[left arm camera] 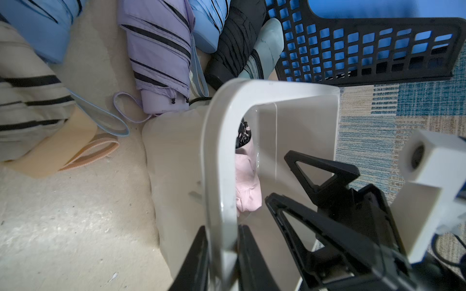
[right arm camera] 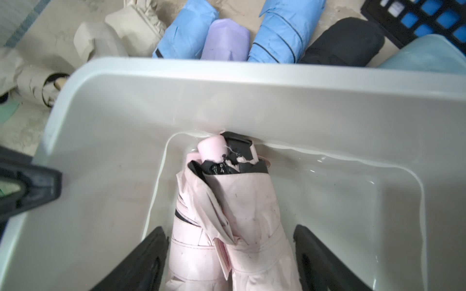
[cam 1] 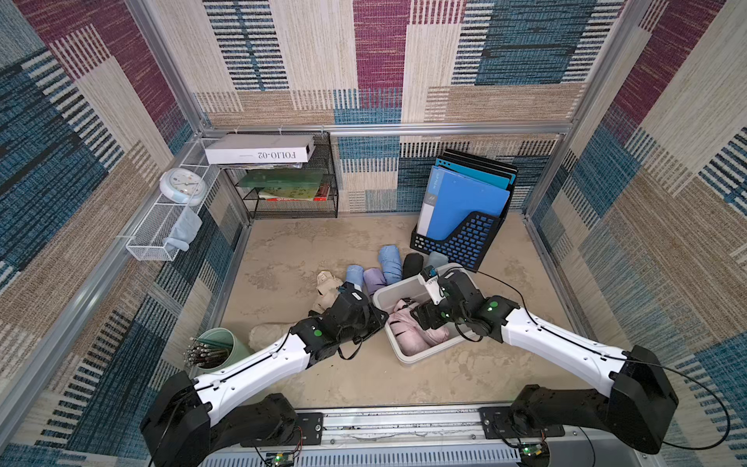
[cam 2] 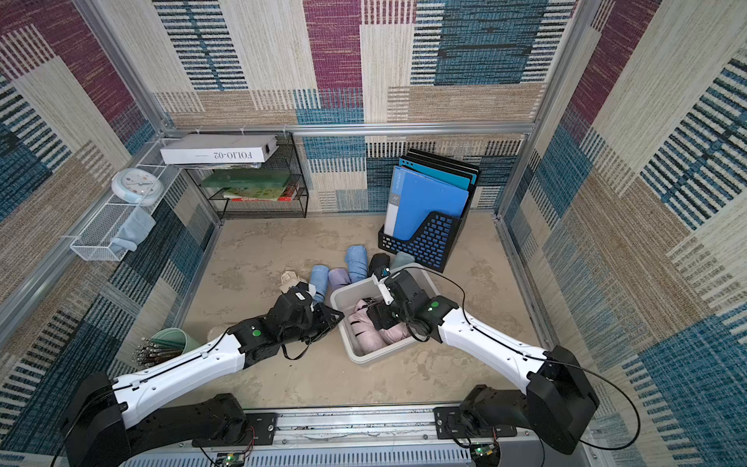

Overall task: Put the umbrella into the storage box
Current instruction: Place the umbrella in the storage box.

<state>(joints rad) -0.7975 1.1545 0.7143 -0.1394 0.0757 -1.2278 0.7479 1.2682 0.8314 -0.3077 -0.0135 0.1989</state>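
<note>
Pink umbrella, in storage box, within parted right hand

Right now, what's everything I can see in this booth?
storage box: one, off-white, mid-table.
pink umbrellas: two, inside the storage box.
blue umbrellas: two, behind the box.
lilac umbrella: one, between the blue ones.
black umbrella: one, behind the box.
teal umbrella: one, pale, beside the file holder.
beige umbrellas: seemingly two, left of the box.
file holder: one, black lattice, back right, holding blue folders.
mesh rack: one, black, back left, holding books; white box on top.
wire basket: one, white, left wall, holding clock and blue cloth.
cup: one, green, front left, holding pencils.
left gripper: black, clamped on box rim.
right gripper: black, open around a pink umbrella.
</note>
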